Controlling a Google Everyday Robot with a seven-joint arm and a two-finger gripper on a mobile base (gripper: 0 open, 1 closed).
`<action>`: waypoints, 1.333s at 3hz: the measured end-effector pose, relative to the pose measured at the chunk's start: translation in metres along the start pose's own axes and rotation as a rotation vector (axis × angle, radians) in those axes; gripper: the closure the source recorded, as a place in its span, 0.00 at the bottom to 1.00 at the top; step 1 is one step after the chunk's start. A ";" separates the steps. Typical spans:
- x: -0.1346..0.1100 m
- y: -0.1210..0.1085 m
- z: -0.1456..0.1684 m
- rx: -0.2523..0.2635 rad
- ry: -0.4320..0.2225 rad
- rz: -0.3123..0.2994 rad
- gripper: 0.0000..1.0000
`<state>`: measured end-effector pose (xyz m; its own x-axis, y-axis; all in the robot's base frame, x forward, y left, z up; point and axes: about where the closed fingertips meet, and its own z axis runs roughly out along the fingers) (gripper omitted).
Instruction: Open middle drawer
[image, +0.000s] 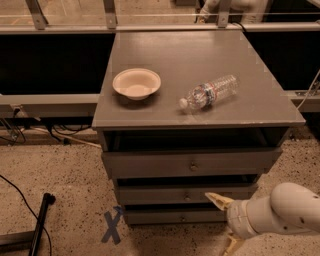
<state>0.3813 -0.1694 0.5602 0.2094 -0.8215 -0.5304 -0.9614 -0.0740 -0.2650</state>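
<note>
Our claw (218, 224) hangs low at the near right, spread wide and empty, upper finger (219, 200) level with the middle drawer (160, 195), likely lining up for its knob (187, 197). The drawer looks shut.

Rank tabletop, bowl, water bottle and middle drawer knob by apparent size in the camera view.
1. Tabletop.
2. Bowl and water bottle, about alike.
3. Middle drawer knob.
Gripper: lower right, by that drawer.
</note>
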 end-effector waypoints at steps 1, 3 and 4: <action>0.002 -0.020 0.053 0.053 -0.022 -0.004 0.00; 0.007 -0.017 0.058 0.049 0.084 -0.037 0.00; 0.033 -0.026 0.071 0.078 0.175 -0.058 0.00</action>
<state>0.4258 -0.1538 0.4922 0.2235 -0.9034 -0.3660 -0.9305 -0.0860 -0.3559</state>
